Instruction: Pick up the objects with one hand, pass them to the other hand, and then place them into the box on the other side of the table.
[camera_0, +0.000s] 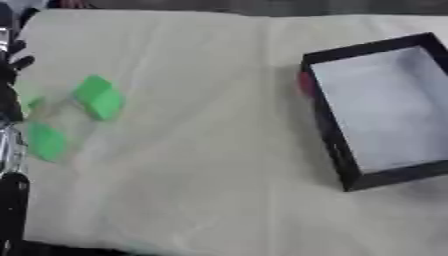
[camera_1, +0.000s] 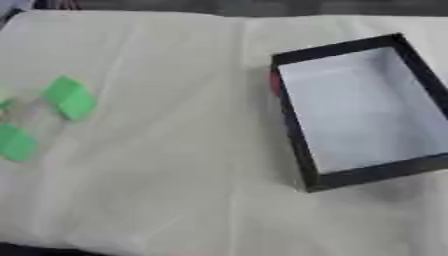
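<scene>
- We see a desk covered in a pale, creased cloth, tilted slightly in both eye views.
- Box: black walls, pale grey floor, sits on the right side of the desk, skewed so its long side runs from upper left to lower right. We see nothing lying inside it.
- Small red patch on the outside of the box's left wall, near the far corner; we can't tell what it is.
- Larger green block lies on the left side of the desk, well apart from the box, tilted.
- Second green block lies nearer the camera and further left, just beside the first but apart from it.
- A small green bit shows at the left of the larger block, near the arm; blurred, so we can't say whether it is a separate piece.
- Left arm, black with silver parts, runs along the left edge in the left eye view only, close to the green blocks; contact with them not clear.
- Left hand: a dark shape at the upper left edge, too blurred and cropped, so we cannot tell whether its fingers are open or closed.
- Right hand shows in neither view.
- All the green pieces lie on the cloth, none in the box.
</scene>
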